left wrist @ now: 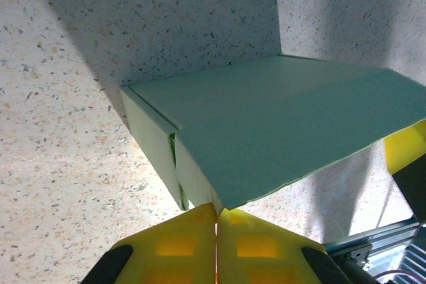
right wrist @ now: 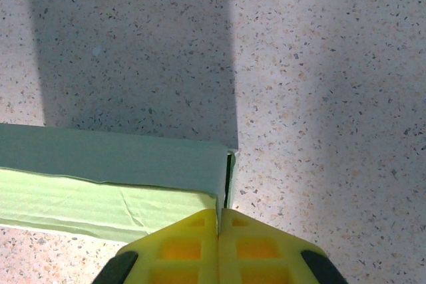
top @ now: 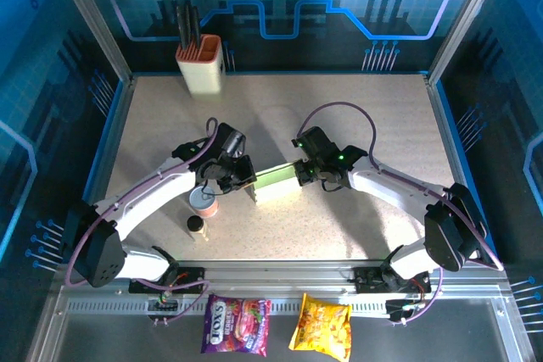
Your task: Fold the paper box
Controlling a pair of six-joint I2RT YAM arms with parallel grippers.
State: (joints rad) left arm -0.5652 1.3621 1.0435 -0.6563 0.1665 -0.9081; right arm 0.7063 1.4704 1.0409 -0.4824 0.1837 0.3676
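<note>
Pale green thin cardboard paper box (top: 276, 182) is held above mid speckled beige tabletop (top: 365, 116). Left gripper (left wrist: 216, 209) and right gripper (right wrist: 218, 212) have jaws together, tips at opposite box ends. Best: keep the ends level, avoid crushing.

Item count:

- paper box (top: 276, 182): one.
- Grippers: two, namely the left gripper (top: 247, 179) and the right gripper (top: 300, 172).
- utensil holder (top: 201, 65): one. It holds dark utensils (top: 187, 23), whose number cannot be made out.
- round pink container (top: 204, 203): one.
- small bottle (top: 196, 226): one.
- Snack bags: two, namely one purple bag (top: 237, 325) and one yellow bag (top: 321, 323).
- table (top: 365, 116): one.
</note>
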